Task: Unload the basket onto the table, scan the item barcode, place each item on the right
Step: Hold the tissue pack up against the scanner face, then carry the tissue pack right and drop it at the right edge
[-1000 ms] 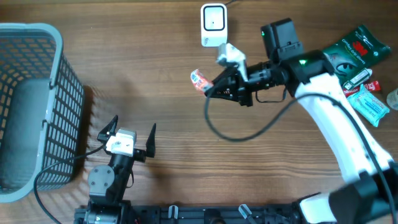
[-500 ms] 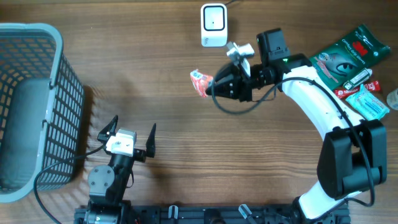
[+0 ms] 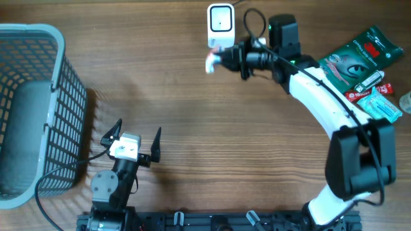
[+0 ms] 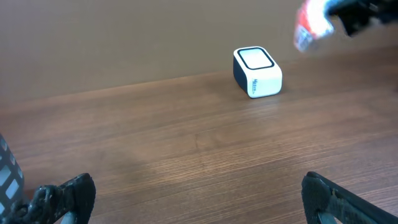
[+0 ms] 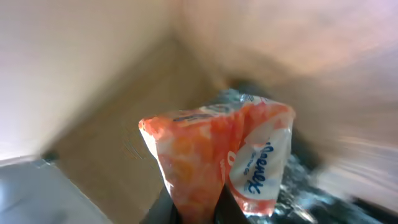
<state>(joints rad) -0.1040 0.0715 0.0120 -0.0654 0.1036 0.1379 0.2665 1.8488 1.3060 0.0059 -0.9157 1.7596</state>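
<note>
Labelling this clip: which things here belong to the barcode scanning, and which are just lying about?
In the job: orange packet, white scanner, right claw gripping it.
Lying about: grey basket, green pouch, blue packet, open left claw.

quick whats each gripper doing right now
Left gripper: open, holding nothing.
Right gripper: shut on the orange snack packet.

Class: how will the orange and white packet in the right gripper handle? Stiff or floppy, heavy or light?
Probably floppy: the packet looks creased where the right gripper pinches it. Likely light, since a pinch at one end holds it up. Its glossy wrap may be slippery.
</note>
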